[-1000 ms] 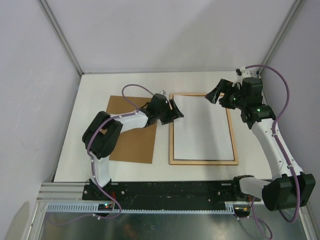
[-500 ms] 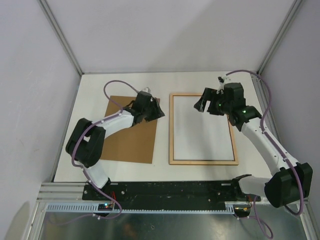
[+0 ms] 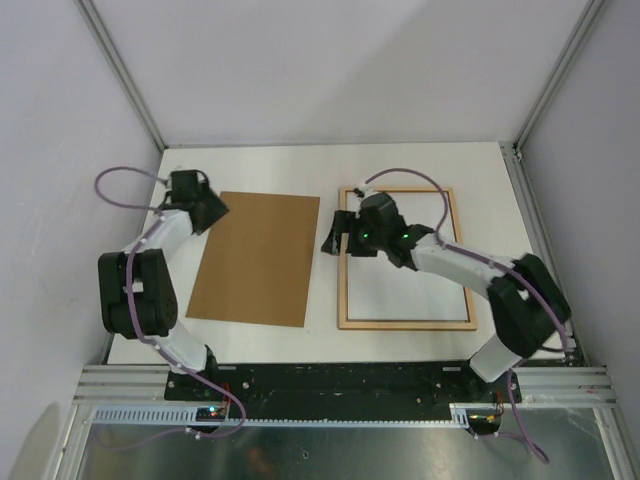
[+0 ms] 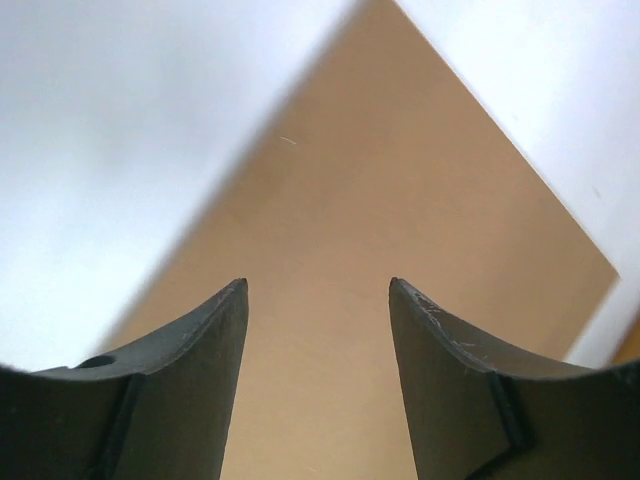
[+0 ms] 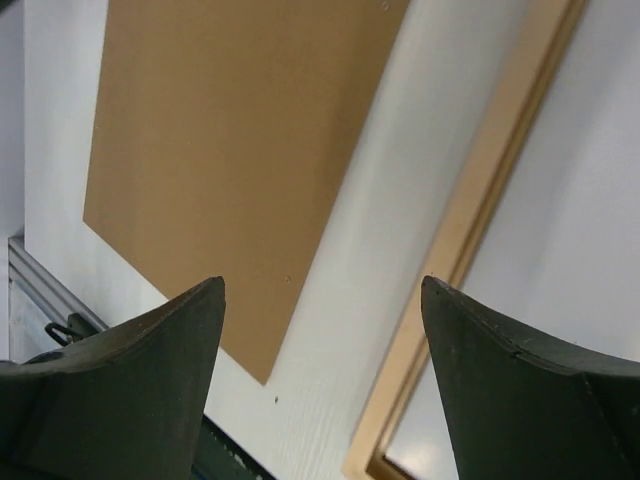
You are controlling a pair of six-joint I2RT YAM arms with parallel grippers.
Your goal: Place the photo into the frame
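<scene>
Jaws parted; brown board (image 3: 258,258) beside frame (image 3: 405,323).

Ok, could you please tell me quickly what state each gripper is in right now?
Left gripper: open, holding nothing.
Right gripper: open, holding nothing.

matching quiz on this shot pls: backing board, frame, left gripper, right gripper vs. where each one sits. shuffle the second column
1. backing board
2. frame
3. left gripper
4. right gripper

A. fingers apart, over the strip of table between board and frame
B. flat on the table's right half, pale wood rails
C. fingers apart, by the board's far-left corner
D. flat on the table, left of the frame, not touching it

Pairs: 1-D, 2-B, 3-C, 4-A
</scene>
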